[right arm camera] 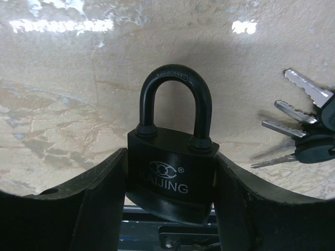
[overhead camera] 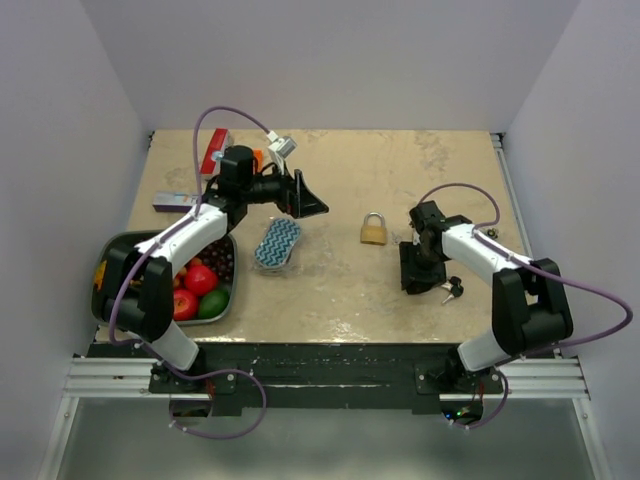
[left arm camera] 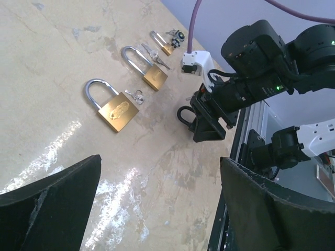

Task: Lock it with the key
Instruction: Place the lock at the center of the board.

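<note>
Right tool clamps the lock, keys just beside it

Left tool (overhead camera: 310, 203) hangs splayed wide, well apart. Right tool (right arm camera: 170, 194) grips the black padlock (right arm camera: 172, 157) by its body, shackle pointing away. The keys (right arm camera: 314, 146) lie on the tabletop (right arm camera: 78, 52) just right, nearest this arm.

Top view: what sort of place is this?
Probably a robot test cell, not a home: plain white walls box in the table, the left arm and right arm sit by a metal rail, and the props are mixed: brass padlock, fruit tray, sponge.
</note>
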